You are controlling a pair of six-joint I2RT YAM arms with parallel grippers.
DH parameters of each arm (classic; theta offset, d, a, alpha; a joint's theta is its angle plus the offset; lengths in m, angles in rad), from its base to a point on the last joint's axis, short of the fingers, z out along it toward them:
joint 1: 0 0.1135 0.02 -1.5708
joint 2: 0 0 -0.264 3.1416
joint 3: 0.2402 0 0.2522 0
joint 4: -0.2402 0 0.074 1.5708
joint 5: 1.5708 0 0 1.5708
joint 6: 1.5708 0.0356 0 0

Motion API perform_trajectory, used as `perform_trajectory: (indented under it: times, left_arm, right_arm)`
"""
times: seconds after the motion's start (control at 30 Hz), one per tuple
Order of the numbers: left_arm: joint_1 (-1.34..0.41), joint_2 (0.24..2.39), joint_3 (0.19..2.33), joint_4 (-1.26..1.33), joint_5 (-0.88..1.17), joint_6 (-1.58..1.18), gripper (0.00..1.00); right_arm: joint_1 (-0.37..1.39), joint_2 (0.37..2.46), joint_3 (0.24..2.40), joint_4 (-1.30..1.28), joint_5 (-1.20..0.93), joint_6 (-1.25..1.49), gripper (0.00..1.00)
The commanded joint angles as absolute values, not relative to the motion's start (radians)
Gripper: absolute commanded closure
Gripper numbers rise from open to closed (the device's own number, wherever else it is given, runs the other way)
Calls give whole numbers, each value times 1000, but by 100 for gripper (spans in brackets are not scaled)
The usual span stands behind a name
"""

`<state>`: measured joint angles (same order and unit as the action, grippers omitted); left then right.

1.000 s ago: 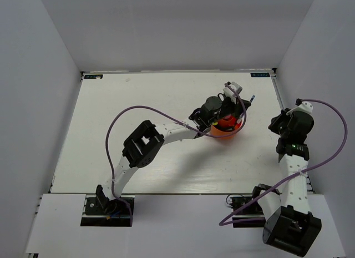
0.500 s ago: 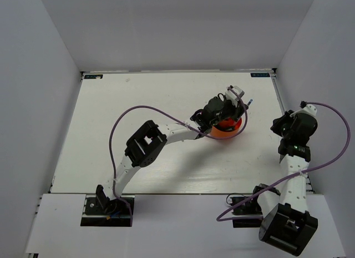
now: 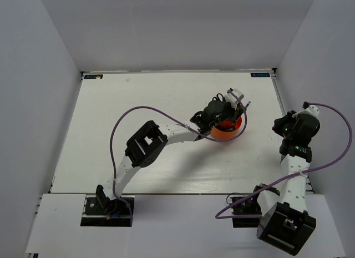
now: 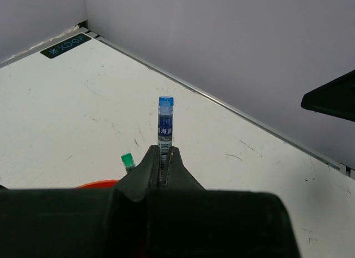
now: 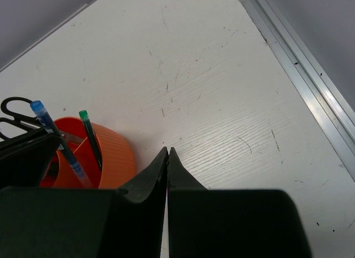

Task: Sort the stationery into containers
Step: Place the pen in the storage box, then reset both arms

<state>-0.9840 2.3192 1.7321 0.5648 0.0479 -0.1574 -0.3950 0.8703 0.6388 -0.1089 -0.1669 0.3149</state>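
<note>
My left gripper [image 3: 232, 109] hangs over the round orange cup [image 3: 226, 133], shut on a thin blue-white pen [image 4: 165, 120] that sticks out past its fingertips [image 4: 163, 150]. A green pen [image 4: 128, 160] stands in the cup [image 4: 99, 184] just beside it. In the right wrist view the cup [image 5: 115, 153] holds the green pen [image 5: 90, 137] and the lower end of the blue pen [image 5: 60, 140], with black scissors handles [image 5: 15, 106] behind. My right gripper [image 5: 167, 150] is shut and empty above bare table, to the right of the cup.
The table's metal edge rail [image 5: 302, 83] runs close along the right of my right gripper [image 3: 276, 125]. White walls enclose the table on the far, left and right sides. The left arm's purple cable [image 3: 144, 111] arcs above the table middle.
The left gripper has sunk a little toward the cup with the blue pen. The right arm has barely moved.
</note>
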Motion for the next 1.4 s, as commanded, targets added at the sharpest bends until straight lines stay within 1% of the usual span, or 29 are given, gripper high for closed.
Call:
perform_trajectory:
  times: [0.0, 0.17, 0.3, 0.33, 0.37, 0.43, 0.47, 0.5, 0.6, 0.63, 0.7, 0.77, 0.93, 1.07, 1.1, 1.17, 1.2, 1.23, 1.27, 1.3, 1.37]
  left_arm:
    - [-997, 2293, 1707, 584, 41, -141, 100]
    - [-1011, 2272, 1640, 604, 26, -135, 99]
    - [-1014, 2255, 1609, 624, 17, -132, 95]
    - [-1014, 2258, 1606, 626, 18, -133, 93]
    - [-1014, 2252, 1605, 626, 17, -132, 87]
    - [-1017, 2250, 1597, 626, 9, -127, 81]
    - [-1019, 2244, 1595, 629, 9, -126, 73]
    - [-1019, 2246, 1589, 626, 6, -127, 68]
    - [-1022, 2241, 1588, 635, 5, -126, 58]
    - [-1020, 2240, 1586, 637, 5, -127, 53]
    - [-1020, 2238, 1585, 637, 5, -126, 52]
    - [-1020, 2232, 1582, 635, 6, -124, 47]
    - [-1028, 2198, 1551, 649, 5, -114, 40]
    - [-1048, 2113, 1471, 670, 6, -78, 39]
    - [-1057, 2080, 1456, 675, 5, -69, 35]
    - [-1083, 2024, 1390, 695, 6, -31, 34]
    - [-1089, 2005, 1373, 693, -17, -14, 33]
    - [-1101, 1946, 1321, 695, -18, -8, 31]
    - [-1109, 1930, 1304, 699, -20, -8, 31]
    - [-1115, 1913, 1269, 701, -35, -8, 31]
    - [-1136, 1838, 1211, 707, -38, -8, 30]
  right_arm:
    - [-406, 870, 632, -69, -186, 330, 100]
    - [-410, 870, 635, -71, -193, 330, 100]
    - [-416, 867, 632, -71, -198, 334, 100]
    - [-416, 868, 632, -71, -201, 333, 100]
    - [-416, 868, 632, -72, -201, 336, 100]
    - [-420, 867, 632, -72, -202, 336, 100]
    - [-420, 868, 630, -72, -202, 336, 100]
    - [-423, 868, 632, -72, -202, 336, 100]
    - [-425, 868, 630, -72, -206, 336, 100]
    - [-425, 871, 630, -72, -207, 337, 100]
    - [-426, 871, 630, -71, -207, 336, 100]
    - [-428, 873, 630, -71, -209, 334, 100]
    - [-431, 873, 632, -74, -219, 333, 100]
    - [-434, 856, 632, -75, -236, 315, 100]
    - [-433, 854, 632, -80, -242, 308, 99]
    - [-434, 839, 632, -75, -258, 298, 92]
    - [-436, 839, 635, -74, -264, 295, 86]
    - [-436, 836, 635, -77, -271, 301, 82]
    - [-434, 836, 637, -83, -278, 279, 78]
    - [-437, 836, 650, -100, -291, 278, 72]
    - [-436, 842, 660, -112, -307, 265, 67]
